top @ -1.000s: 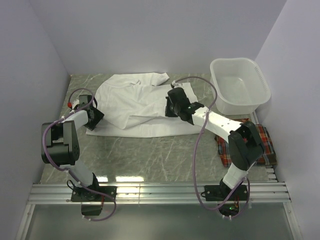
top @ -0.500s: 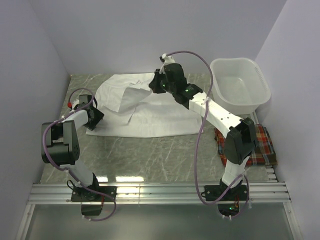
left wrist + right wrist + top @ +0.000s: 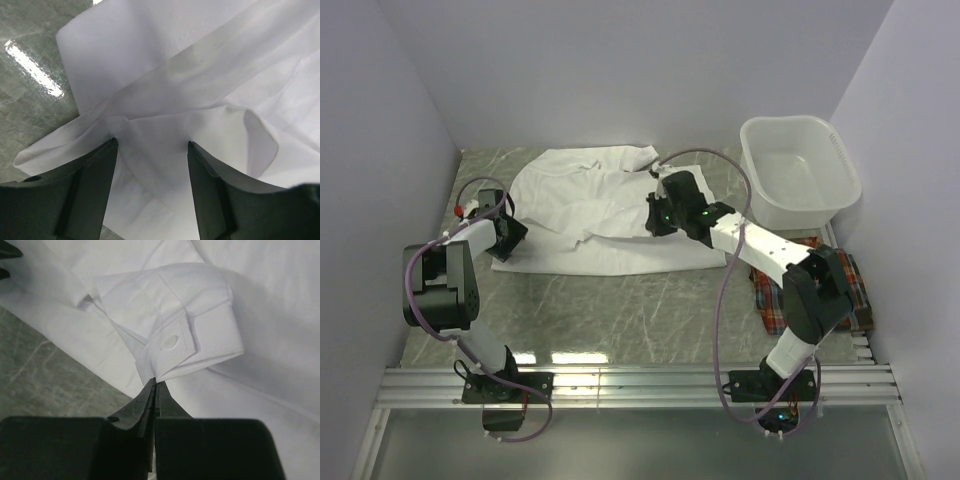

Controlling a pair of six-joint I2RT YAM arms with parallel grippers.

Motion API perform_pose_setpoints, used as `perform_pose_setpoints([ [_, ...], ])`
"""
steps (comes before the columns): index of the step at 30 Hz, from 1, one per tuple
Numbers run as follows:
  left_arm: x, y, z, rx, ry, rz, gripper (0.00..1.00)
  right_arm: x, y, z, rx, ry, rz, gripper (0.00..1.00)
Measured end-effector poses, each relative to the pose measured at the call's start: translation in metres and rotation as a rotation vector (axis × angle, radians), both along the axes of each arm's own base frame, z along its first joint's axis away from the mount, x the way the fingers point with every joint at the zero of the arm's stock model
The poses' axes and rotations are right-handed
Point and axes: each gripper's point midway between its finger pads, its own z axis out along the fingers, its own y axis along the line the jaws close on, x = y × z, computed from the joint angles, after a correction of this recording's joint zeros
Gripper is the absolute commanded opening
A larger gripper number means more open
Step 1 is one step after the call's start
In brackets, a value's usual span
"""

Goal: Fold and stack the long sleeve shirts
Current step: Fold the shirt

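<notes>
The white long sleeve shirt lies spread across the back of the table, one sleeve folded over its body. My right gripper is shut, and in the right wrist view its tips pinch the edge of the buttoned cuff. Over the shirt's left edge, my left gripper is open. White cloth lies between and under its fingers, ungripped. The plaid long sleeve shirt lies folded at the right edge, partly hidden by my right arm.
A white plastic basin stands at the back right, next to the plaid shirt. Grey walls close in the table at the left, back and right. Bare marble surface runs in front of the white shirt, to a metal rail.
My right gripper lifted the sleeve up and toward the back, then lowered it again, still held in the air above the shirt's right middle. The left gripper has stayed in place.
</notes>
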Motion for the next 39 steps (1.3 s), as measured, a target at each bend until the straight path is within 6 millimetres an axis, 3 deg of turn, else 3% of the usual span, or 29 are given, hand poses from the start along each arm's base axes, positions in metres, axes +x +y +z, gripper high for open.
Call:
perform_pose_setpoints([
  [8, -0.001, 0.001, 0.000, 0.004, 0.004, 0.006, 0.65, 0.011, -0.059, -0.021, -0.061, 0.063, -0.112, 0.00],
  [12, -0.001, 0.002, 0.000, 0.007, 0.007, 0.008, 0.65, 0.011, -0.078, -0.028, -0.093, 0.096, -0.138, 0.00],
  [22, -0.002, 0.002, 0.000, 0.009, 0.008, 0.009, 0.65, -0.006, -0.089, -0.039, -0.133, 0.183, -0.146, 0.00],
  [30, -0.003, 0.003, 0.000, 0.012, 0.013, 0.011, 0.64, -0.009, -0.104, -0.035, -0.136, 0.204, -0.214, 0.00],
  [39, -0.003, 0.003, -0.001, 0.013, 0.014, 0.012, 0.65, -0.019, -0.125, -0.061, -0.176, 0.269, -0.283, 0.00],
])
